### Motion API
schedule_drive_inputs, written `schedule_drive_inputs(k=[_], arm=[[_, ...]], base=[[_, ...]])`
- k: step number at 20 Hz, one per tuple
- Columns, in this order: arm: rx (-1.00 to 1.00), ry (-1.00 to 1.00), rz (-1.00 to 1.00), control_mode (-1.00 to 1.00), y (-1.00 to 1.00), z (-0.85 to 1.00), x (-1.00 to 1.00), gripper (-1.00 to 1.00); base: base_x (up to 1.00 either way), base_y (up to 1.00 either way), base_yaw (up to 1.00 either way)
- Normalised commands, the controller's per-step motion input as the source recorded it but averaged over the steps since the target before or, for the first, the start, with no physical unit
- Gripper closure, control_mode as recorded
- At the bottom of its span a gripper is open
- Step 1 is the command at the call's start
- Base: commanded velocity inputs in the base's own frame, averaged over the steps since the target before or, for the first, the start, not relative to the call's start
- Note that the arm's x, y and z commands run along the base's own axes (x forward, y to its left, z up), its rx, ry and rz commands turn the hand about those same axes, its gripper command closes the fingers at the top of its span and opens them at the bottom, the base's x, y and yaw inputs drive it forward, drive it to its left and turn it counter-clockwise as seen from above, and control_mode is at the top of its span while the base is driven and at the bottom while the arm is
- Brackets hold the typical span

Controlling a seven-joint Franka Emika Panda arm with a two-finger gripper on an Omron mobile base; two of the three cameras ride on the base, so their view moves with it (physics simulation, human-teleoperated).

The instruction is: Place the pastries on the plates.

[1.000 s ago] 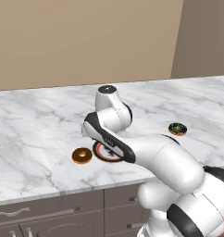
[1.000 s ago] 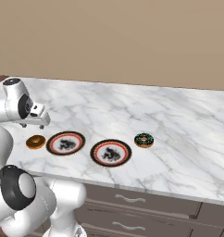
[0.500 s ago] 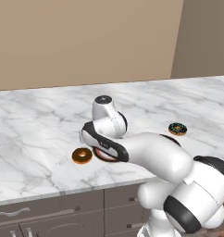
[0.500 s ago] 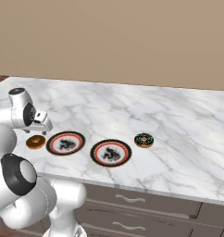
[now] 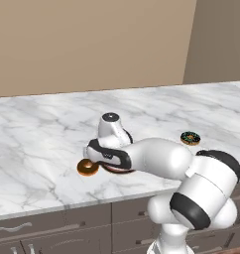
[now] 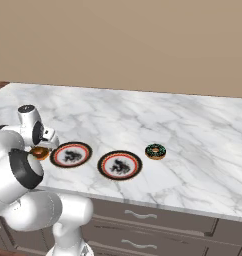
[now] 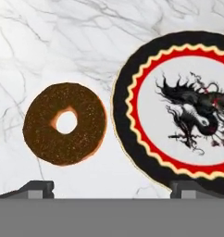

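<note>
Marble counter runs wide under a tan wall, w/ grey drawers below the front edge.

White arm bends low over the counter's near part, hand down close to the surface, btwn brown donut and the nearer plate in left base view.

Two matching plates, black rim, red ring, white centre w/ black mark. 1st plate sits just beside the brown donut, apart from it by a thin strip of marble in hand view, not touching. 2nd plate lies just right of the 1st in right base view, near the front edge. Both bare, nothing on them.

Brown donut lies flat on the marble, orange-tan edge, hole showing white counter. In right base view it's partly hidden behind the arm.

2nd donut, dark w/ green-ish specks, lies flat on the counter just right of the 2nd plate, well apart from the arm.

Gripper: jaws spread wide, tips at the bottom of hand view, one below the brown donut, other below the 1st plate's rim. Nothing btwn them; holds nothing.
</note>
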Motion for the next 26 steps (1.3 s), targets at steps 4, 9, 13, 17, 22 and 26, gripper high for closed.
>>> schedule_drive_inputs(k=[4, 9, 13, 17, 22, 26], arm=[[0.05, 0.0, 0.0, -1.0, 0.31, -0.39, 0.25, -1.0], [0.0, 0.0, 0.0, -1.0, 0.19, -0.24, 0.23, -1.0], [0.0, 0.0, 0.0, -1.0, 0.2, -0.18, 0.2, -1.0], [0.0, 0.0, 0.0, -1.0, 0.19, -0.2, 0.14, -1.0], [0.0, 0.0, 0.0, -1.0, 0.03, -0.29, 0.02, -1.0], [0.0, 0.0, 0.0, -1.0, -0.02, 0.0, 0.0, -1.0]], base=[[0.0, 0.0, 0.0], [0.0, 0.0, 0.0], [0.0, 0.0, 0.0], [0.0, 0.0, 0.0], [0.0, 0.0, 0.0], [0.0, 0.0, 0.0]])
